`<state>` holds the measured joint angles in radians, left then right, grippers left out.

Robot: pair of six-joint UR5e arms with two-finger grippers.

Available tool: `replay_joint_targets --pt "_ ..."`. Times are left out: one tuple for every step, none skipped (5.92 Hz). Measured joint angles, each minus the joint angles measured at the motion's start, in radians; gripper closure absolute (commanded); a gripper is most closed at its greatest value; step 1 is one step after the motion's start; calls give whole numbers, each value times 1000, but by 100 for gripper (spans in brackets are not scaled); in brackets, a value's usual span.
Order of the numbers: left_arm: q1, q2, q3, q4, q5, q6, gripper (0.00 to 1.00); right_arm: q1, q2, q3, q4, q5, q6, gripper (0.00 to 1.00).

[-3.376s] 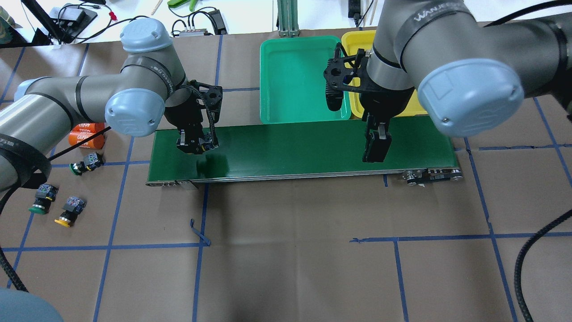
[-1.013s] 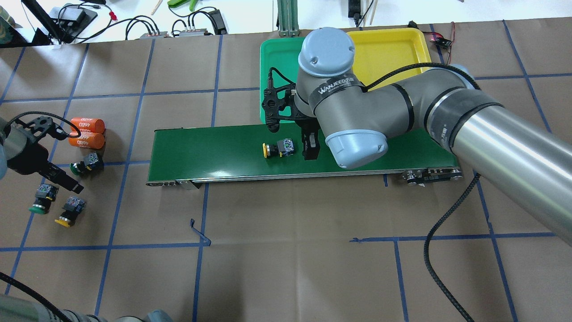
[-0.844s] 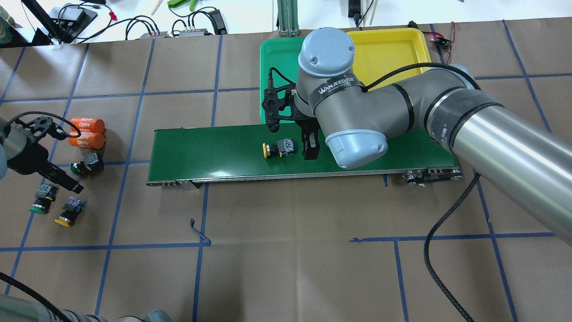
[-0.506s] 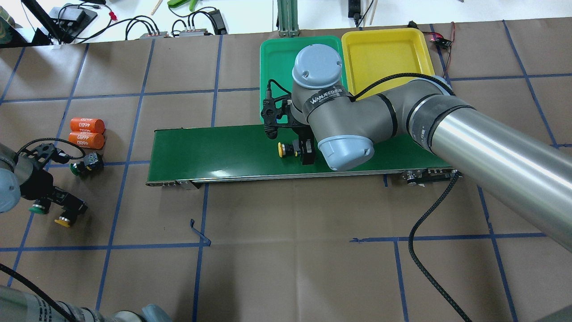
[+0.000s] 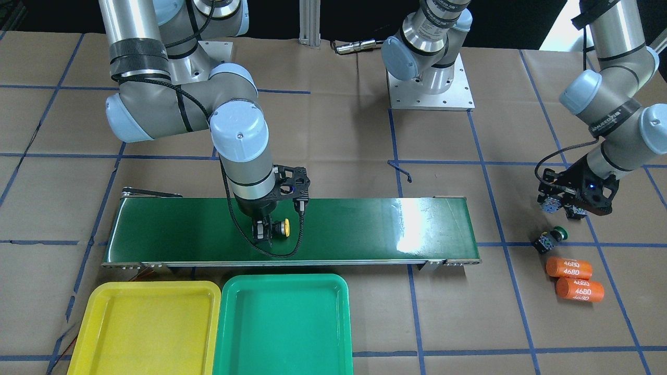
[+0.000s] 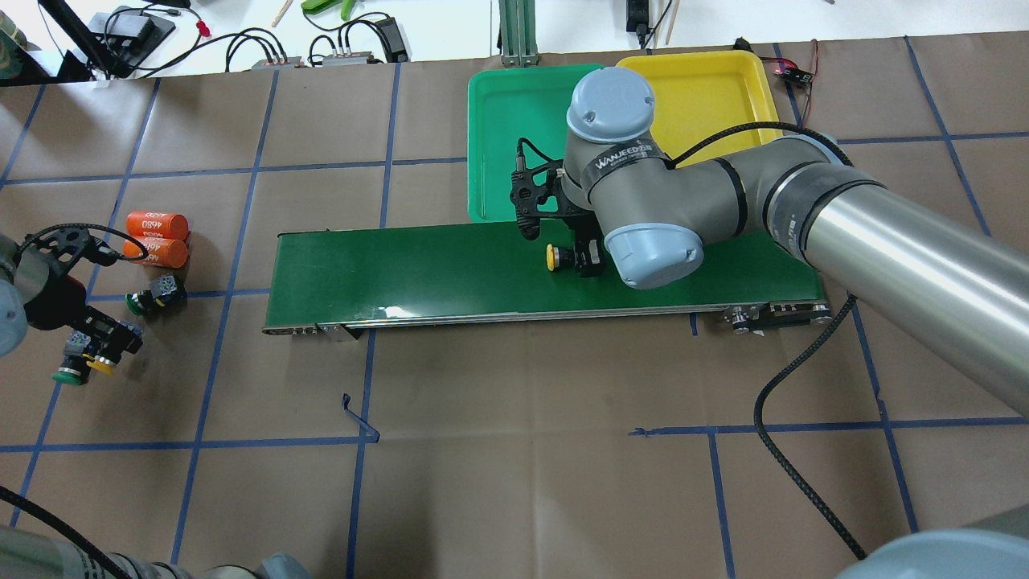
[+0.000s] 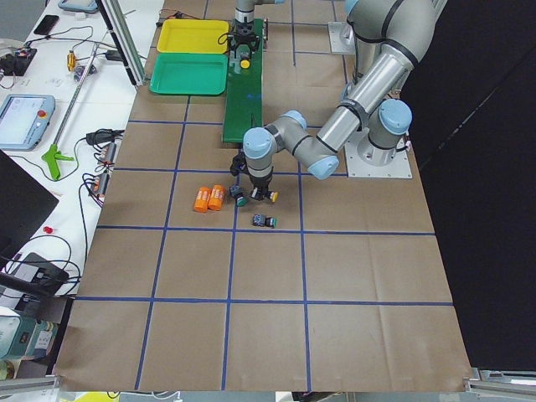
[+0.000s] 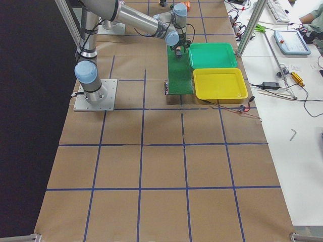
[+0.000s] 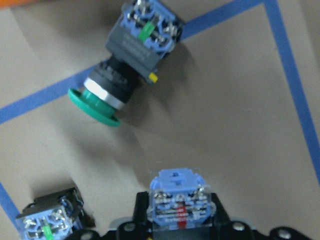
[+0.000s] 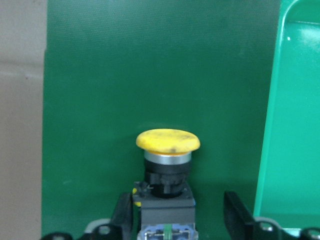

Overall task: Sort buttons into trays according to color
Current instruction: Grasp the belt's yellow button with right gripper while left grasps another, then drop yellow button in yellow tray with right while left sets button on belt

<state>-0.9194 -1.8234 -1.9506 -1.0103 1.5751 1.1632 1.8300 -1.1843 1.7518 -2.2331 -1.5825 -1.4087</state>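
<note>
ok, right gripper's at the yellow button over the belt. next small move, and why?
Probably close the right gripper fully before lifting. In its wrist view it straddles the yellow button over the belt, one finger against the body, the other finger standing apart, so the grip looks unfinished.

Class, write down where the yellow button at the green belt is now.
In the overhead view the yellow button is over the green belt, right of its middle, between the right pincer's fingers, on the near side of the green tray.

btn [image 6: 553, 257] on belt [image 6: 402, 265] | trays [image 6: 502, 137] beyond belt | cyls [image 6: 157, 226] left of belt
</note>
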Motion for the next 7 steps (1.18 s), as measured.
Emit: replay_joint_targets --pt "-100 23 81 -113 -1 47 100 -16 -2 2 10 -38 -16 86" --pt "-219 33 134 -181 -1 105 100 -39 -4 7 16 -53 -40 91" --pt "-350 30 157 -205 0 168 100 -70 -19 11 22 -57 -79 92" --pt "-478 30 158 -209 0 234 100 -110 -58 9 47 -58 -124 92" --pt "-565 28 149 -206 0 285 99 -156 -107 -2 86 -57 -166 92" --pt "-608 12 141 -194 -5 316 99 -194 -135 -24 98 -53 -195 91" --pt "-625 -6 137 -177 -12 327 93 -217 -121 -66 96 -51 -215 91"
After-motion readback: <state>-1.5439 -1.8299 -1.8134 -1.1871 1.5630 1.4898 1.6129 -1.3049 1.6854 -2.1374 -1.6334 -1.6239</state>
